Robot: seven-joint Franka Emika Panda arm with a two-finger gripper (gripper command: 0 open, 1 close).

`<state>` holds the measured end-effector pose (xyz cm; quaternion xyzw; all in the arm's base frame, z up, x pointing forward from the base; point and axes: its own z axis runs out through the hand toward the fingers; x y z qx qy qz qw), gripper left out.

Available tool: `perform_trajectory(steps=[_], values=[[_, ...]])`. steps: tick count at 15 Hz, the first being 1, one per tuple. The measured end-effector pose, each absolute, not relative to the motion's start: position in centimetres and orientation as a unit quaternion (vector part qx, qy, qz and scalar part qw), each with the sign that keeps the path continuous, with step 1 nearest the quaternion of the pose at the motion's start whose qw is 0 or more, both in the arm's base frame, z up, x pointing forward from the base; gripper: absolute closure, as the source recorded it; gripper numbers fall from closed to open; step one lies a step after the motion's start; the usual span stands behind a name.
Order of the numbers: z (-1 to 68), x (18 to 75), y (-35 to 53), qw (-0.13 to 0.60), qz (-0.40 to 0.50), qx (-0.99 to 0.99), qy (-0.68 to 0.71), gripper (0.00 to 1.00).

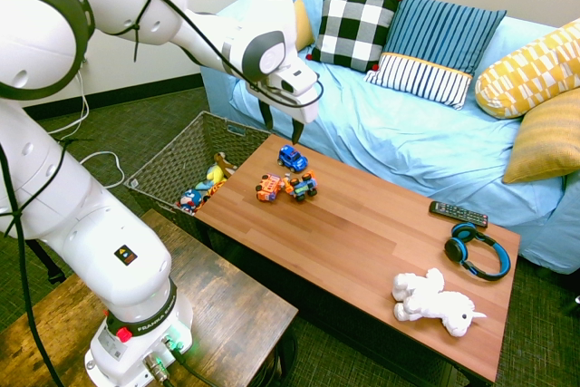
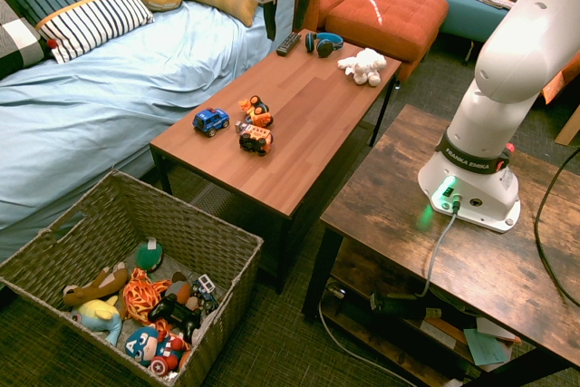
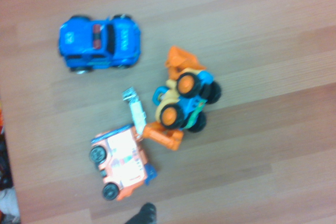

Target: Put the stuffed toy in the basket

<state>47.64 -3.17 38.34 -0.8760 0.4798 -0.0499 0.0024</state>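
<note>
Going from left to right in the first exterior view, we see first the dark grey woven basket (image 1: 168,153) on the carpet, at the end of the wooden bench (image 1: 362,246). Some toys (image 2: 149,314) lie inside it, but the white plush unicorn (image 1: 435,303) is not among them. Next come the fingers (image 1: 283,126), which are open and hold nothing; they hang above the bench, near the blue toy car (image 1: 293,159) and two orange toy vehicles (image 1: 286,187). Farther right we find the remote control (image 1: 459,214), the headphones (image 1: 478,252) and, in front of these, the unicorn, lying on its side near the far right end. So we judge that the task is only at its beginning: reaching, grasping, carrying and releasing are all left to do. Behind the bench stands a sofa (image 1: 362,129) with a light blue cover and several cushions, against a pale wall.
</note>
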Motion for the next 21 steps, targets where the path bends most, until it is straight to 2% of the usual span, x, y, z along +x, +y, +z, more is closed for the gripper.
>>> perform_trajectory(steps=[6,12,17,21], values=[[39.0,47.3,-19.0,-0.016,-0.083,-0.801,0.592,0.0],[33.5,44.7,-32.7,-0.051,-0.094,-0.732,0.673,0.0],[32.2,45.4,-35.8,-0.044,-0.108,-0.675,0.729,0.0],[28.1,46.3,-41.0,-0.062,-0.104,-0.595,0.795,0.0]])
